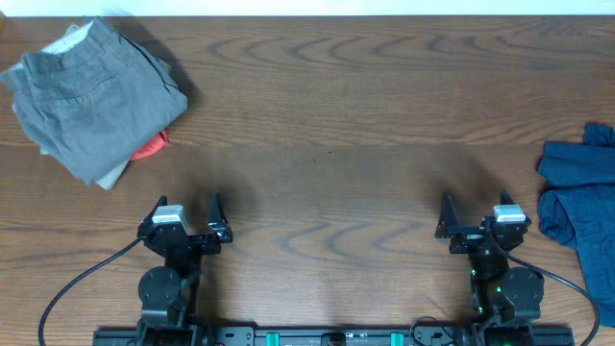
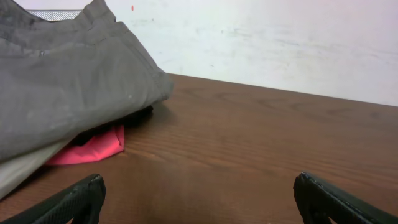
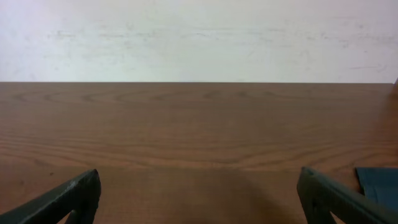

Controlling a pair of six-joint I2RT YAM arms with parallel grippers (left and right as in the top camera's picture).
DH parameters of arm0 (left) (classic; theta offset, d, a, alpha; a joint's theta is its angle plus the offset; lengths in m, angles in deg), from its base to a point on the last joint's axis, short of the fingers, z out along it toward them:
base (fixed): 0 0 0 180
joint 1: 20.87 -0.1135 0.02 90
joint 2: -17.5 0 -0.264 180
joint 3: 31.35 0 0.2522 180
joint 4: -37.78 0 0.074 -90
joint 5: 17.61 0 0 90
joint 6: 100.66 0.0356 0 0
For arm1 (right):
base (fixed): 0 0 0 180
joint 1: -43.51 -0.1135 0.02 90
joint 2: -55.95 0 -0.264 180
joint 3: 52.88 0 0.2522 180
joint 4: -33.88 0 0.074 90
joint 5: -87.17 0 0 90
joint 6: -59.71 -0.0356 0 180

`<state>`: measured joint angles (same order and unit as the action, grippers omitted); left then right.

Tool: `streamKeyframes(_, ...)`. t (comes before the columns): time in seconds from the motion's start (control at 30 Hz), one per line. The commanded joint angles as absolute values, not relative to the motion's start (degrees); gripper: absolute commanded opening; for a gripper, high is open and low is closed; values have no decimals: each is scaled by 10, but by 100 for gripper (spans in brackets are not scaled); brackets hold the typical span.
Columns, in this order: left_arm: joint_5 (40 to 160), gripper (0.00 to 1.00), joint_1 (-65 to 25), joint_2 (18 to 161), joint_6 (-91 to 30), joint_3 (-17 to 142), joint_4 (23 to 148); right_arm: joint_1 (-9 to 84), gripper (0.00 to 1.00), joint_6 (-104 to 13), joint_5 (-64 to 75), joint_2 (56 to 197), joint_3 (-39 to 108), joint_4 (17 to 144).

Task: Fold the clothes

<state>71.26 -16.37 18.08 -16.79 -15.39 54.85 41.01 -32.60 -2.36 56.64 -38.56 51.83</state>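
The dark navy blue shorts lie crumpled at the table's right edge, partly cut off by the frame. A corner of them shows at the right of the right wrist view. My right gripper is open and empty, just left of the shorts and apart from them. My left gripper is open and empty at the front left, far from the shorts. Both sets of fingers show wide apart over bare wood in the wrist views, the left and the right.
Folded grey-khaki shorts lie at the back left on a small orange-red garment; both also show in the left wrist view, grey over red. The brown wooden table meets a white wall at the back.
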Motion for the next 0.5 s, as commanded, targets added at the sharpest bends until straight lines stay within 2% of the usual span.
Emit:
streamKeyframes(0.0, 704, 98, -167, 178, -163, -174, 555, 405, 99, -319, -20, 565, -388, 519)
streamKeyframes(0.27, 704, 98, -167, 178, -163, -174, 554, 405, 99, -319, -23, 565, -388, 515)
streamKeyframes(0.47, 704, 98, -167, 178, -163, -174, 555, 405, 99, -315, -82, 565, -388, 511)
